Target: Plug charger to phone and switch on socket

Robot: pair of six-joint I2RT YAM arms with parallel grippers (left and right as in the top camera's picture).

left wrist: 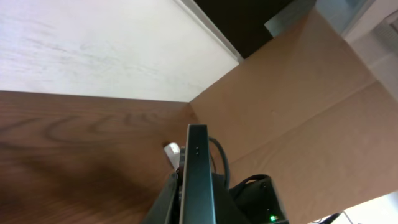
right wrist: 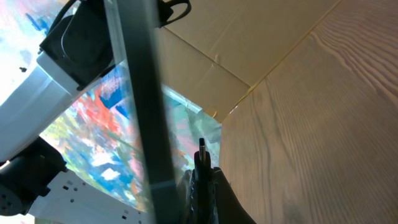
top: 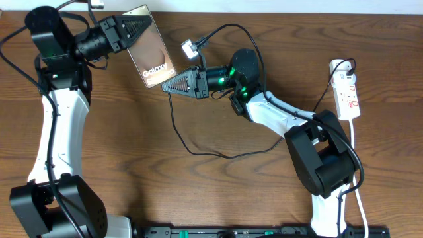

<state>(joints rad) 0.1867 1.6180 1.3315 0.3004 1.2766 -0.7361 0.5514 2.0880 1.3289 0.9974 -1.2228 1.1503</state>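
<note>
Overhead: left hand (top: 140, 30) clamped on phone (top: 151, 56), a glossy flat slab raised near far-left corner of bench (top: 231, 198), long axis slanting toward centre. Right hand (top: 165, 84), the nearer one, pinching charger (right wrist: 202, 149) by its plug tip, just beside phone's lower end. Thin limp black cable. Rigid white socket (top: 348, 92) at right edge, untouched.

The left gripper (top: 132, 31) holds the flat rectangular phone (top: 152, 51) by its far-left edge. The right gripper (top: 168, 84) sits just beside the phone's near end. The thin black charger cable (top: 177, 129) loops nearer on the brown wooden worktop (top: 218, 192). The narrow white power strip (top: 348, 92) lies well right of the phone.
</note>
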